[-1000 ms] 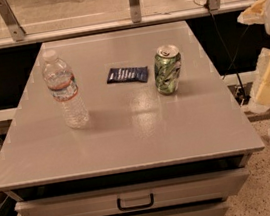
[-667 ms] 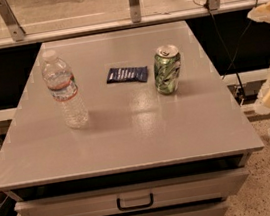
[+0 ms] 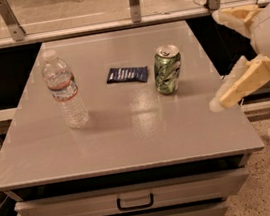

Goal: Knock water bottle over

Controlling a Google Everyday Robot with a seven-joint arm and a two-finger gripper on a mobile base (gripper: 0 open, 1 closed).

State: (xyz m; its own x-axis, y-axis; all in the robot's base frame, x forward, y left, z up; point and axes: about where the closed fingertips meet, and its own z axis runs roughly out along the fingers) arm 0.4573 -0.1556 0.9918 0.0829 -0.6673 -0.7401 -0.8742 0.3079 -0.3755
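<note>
The water bottle (image 3: 64, 90) stands upright on the left part of the grey table (image 3: 128, 131). It is clear ribbed plastic with a white cap and a red-and-white label band. My gripper (image 3: 218, 57) is at the right edge of the view, over the table's right side and far from the bottle. Its two cream fingers are spread wide apart, one near the table's far right corner (image 3: 232, 15) and one lower down (image 3: 240, 84). It holds nothing.
A green soda can (image 3: 167, 69) stands upright right of centre, between gripper and bottle. A dark blue snack packet (image 3: 127, 74) lies flat behind the middle. The table has a drawer with a handle (image 3: 135, 201) in front. A railing runs along the back.
My gripper has moved left, further into view and over the table's right edge. The bottle, can and packet have not moved.
</note>
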